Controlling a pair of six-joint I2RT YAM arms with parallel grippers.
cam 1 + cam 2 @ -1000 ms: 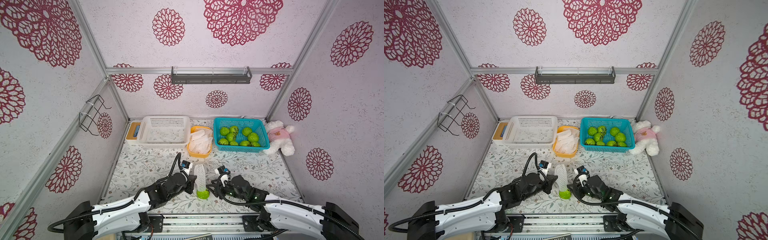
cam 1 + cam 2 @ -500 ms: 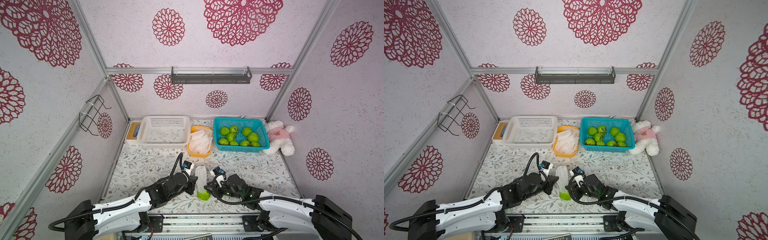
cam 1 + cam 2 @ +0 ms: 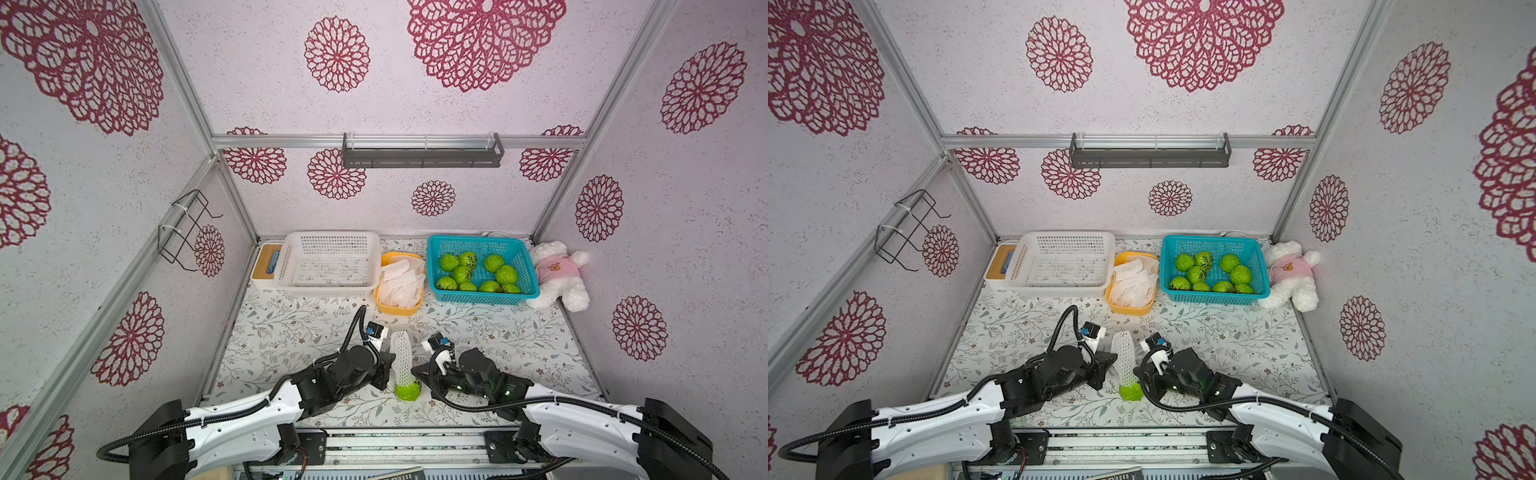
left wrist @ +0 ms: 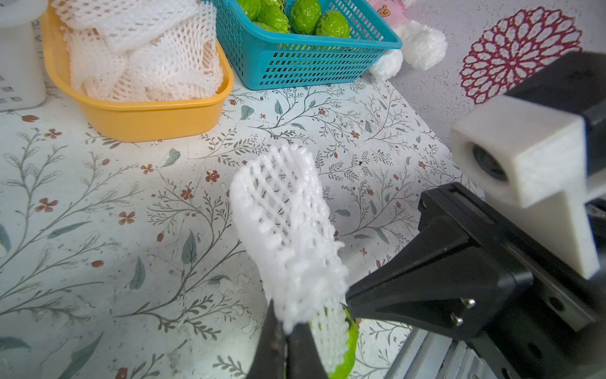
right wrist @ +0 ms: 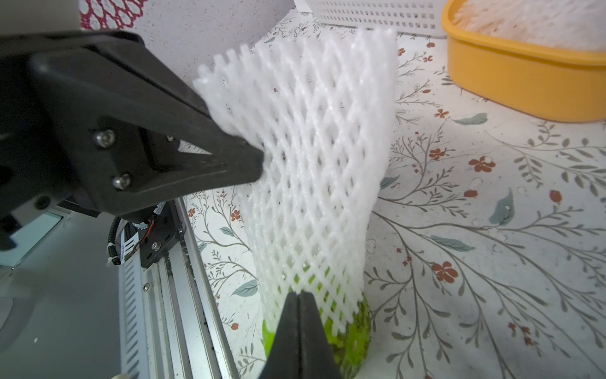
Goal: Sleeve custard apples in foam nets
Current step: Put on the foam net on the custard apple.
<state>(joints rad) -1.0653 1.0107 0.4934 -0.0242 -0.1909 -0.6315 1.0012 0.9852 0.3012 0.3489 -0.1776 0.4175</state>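
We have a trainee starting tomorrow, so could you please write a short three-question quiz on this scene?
1. True or false: the foam net fully covers the custard apple under it.
2. The spare foam nets lie in: A) the white basket, B) the yellow tray, C) the blue basket.
3. Short answer: what is the left gripper pinching?
Key: 1 false, the custard apple's lower end is bare; 2 B; 3 the foam net.
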